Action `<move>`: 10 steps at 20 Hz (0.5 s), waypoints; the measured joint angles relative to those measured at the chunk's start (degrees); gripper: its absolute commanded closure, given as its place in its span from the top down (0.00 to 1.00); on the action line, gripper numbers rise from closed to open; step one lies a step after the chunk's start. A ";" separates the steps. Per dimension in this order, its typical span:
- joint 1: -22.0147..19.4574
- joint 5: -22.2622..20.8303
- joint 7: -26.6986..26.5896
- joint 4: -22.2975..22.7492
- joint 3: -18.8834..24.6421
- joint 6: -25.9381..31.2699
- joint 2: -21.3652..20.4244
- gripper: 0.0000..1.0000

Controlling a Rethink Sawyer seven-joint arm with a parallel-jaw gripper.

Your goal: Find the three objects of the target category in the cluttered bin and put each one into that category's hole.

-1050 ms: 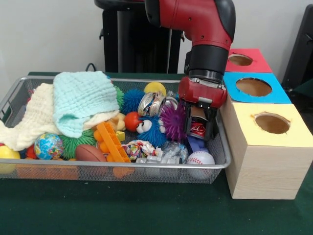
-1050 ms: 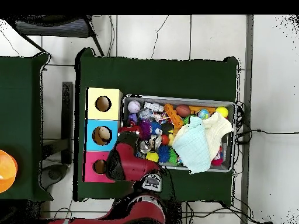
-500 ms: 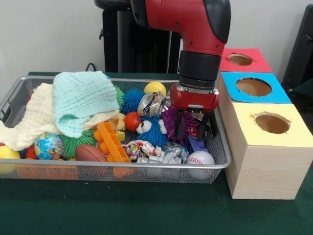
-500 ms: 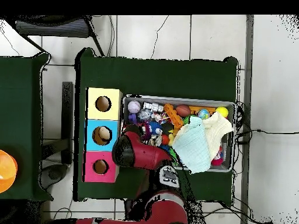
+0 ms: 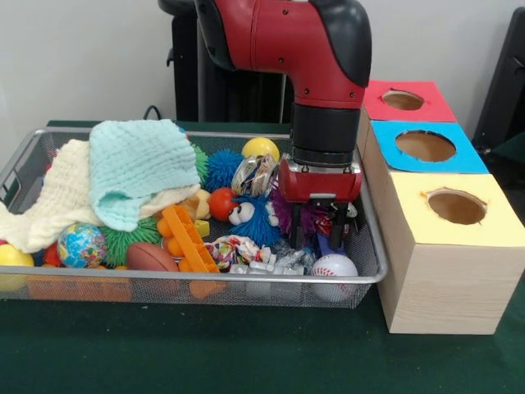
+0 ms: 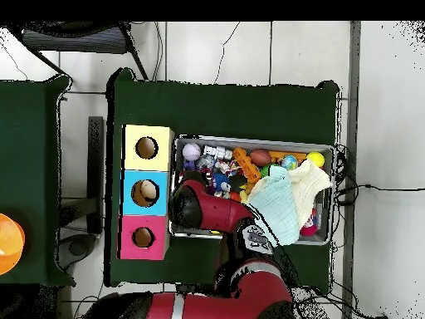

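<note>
We see the red and black arm [image 5: 303, 49] reaching down into the wire-mesh bin [image 5: 205, 287], which rests on the green table [image 5: 246, 361]. Just beside the bin stands the wooden box [image 5: 447, 271] with three holes on top: the yellow-topped hole [image 5: 456, 207], the blue-topped hole [image 5: 425, 146] and the red-topped hole [image 5: 403, 100].

The gripper [image 5: 321, 234] sits low among the clutter at the box end of the bin. Its dark fingers [image 5: 297, 234] point down with a gap between them, and a red can [image 5: 338, 222] shows in that gap, but we cannot tell whether the fingers are pressing on it or merely straddling it. From overhead the arm covers the gripper.

To the side of the fingers away from the box lie the mint cloth [image 5: 135, 168] over the cream cloth [image 5: 49, 205], then the orange block toy [image 5: 187, 238], the blue fuzzy toy [image 5: 250, 215] and a crushed silver can [image 5: 253, 174]. A purple spiky ball [image 5: 287, 209] sits right against the fingers. Below and in front of the fingertips lies the baseball [image 5: 335, 267], with crumpled wrappers [image 5: 262, 261] just beside it. The globe ball [image 5: 80, 245] is well apart.
</note>
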 measured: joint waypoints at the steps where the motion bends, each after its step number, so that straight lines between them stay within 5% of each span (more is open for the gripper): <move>1: -0.14 -0.35 0.00 -0.06 0.15 0.02 -0.01 1.00; 10: -0.39 -2.55 0.00 -0.51 0.36 1.56 -0.43 1.00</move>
